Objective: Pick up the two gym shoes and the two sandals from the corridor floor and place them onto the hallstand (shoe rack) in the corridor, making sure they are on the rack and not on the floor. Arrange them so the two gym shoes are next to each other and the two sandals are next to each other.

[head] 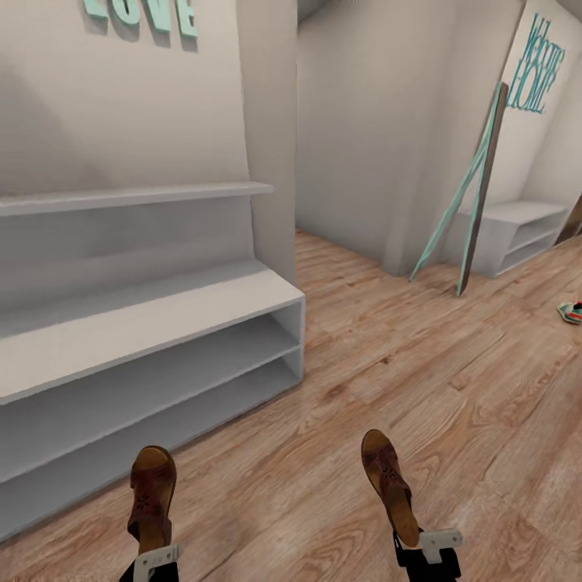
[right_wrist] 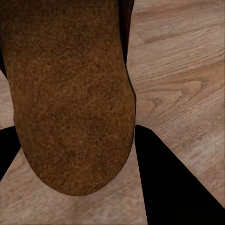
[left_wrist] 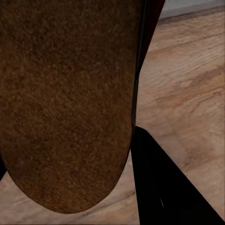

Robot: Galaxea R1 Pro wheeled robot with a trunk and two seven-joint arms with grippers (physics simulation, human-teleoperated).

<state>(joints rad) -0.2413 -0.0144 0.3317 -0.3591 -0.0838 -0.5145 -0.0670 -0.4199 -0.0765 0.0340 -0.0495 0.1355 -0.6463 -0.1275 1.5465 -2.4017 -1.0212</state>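
On your far left in the head view, teal letters reading "LOVE" [head: 141, 14] sit high on the wall above the hallstand [head: 153, 323], whose bench top and two open shelves stand bare. Below it, your left gripper [head: 150, 558] pinches the heel of the left sandal [head: 152, 495], which points forward above the corridor floor [head: 388, 356], just off the rack's front edge. Your left wrist view gives what the head camera cannot: the sandal's mottled brown sole [left_wrist: 65, 103] up close, with a dark finger [left_wrist: 164, 187] beside it.

Further right, your right gripper [head: 427, 551] is clamped on the heel of the right sandal [head: 390, 483], tilted slightly leftward, well apart from the rack. The right wrist view shows that sole [right_wrist: 70, 93] between two dark fingers [right_wrist: 173, 183].

The wall behind a leaning frame [head: 529, 105] carries teal writing; "HOME" reads clearly, the script above it does not. At the right edge one gym shoe [head: 571, 311] lies on the floor, partly cut off.
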